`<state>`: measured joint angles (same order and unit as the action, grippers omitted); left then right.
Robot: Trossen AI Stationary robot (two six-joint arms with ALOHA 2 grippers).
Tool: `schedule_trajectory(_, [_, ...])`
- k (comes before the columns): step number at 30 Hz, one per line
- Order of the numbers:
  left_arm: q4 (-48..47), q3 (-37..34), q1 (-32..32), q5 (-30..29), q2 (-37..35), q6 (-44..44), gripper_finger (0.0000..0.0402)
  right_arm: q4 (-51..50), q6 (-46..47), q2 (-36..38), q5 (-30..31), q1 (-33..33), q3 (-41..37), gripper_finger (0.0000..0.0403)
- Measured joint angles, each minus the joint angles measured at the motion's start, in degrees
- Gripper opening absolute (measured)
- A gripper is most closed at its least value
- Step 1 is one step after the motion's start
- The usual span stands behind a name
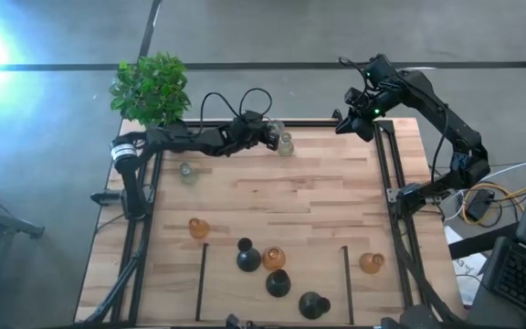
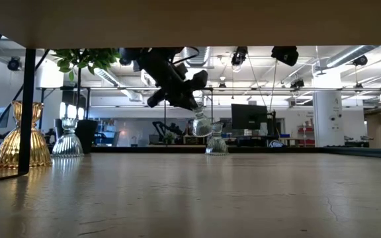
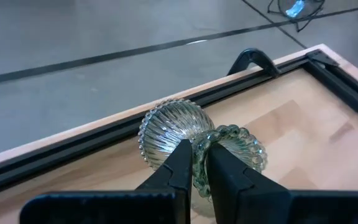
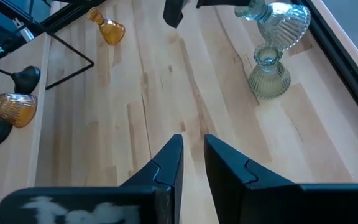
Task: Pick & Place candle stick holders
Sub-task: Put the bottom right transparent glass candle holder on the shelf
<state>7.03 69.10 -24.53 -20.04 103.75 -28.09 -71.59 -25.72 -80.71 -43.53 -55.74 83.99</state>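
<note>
**Clear holder carried tilted above the far edge of the table**

The left gripper (image 3: pixel 194 163) has its jaws clamped on the neck of a pale green-grey holder (image 3: pixel 169 130), lifted off the table (image 1: pixel 318 210) and lying over on its side, near the far rail. Just beside it a second pale holder (image 1: pixel 286 144) stands upright on the wood. A third pale one (image 1: pixel 187 171) stands towards the left edge. Nearer the front are three amber holders (image 1: pixel 198 228) and three black holders (image 1: pixel 248 258), well apart from the carried piece. The right gripper (image 4: pixel 191 158) waits raised over the far right corner, jaws slightly apart and holding nothing.

Risks, as I judge them:
- The grip is on a narrow ribbed glass neck, with the bulb hanging to one side. It could rotate or slip out between the jaws and fall.
- The carried holder is close to the standing one. A low or sideways move could knock that over.
- Set down at this tilt, it would land on its bulb and roll. It needs to be turned upright first.
- The far rail is close, so drifting outward could strike it.
</note>
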Motion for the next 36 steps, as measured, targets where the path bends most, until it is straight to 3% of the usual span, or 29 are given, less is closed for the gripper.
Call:
schedule_trajectory(23, [3.8, 0.0, 2.9, 7.5, 0.8, -4.1, 0.0032, 0.1, 0.2, 0.0, 0.0, 0.0, 0.0, 0.0064])
schedule_trajectory(36, [13.1, 0.6, 6.0, 13.6, 7.1, -6.3, 0.0032, -1.7, 0.3, 0.1, -0.5, 0.0, 0.0, 0.0054])
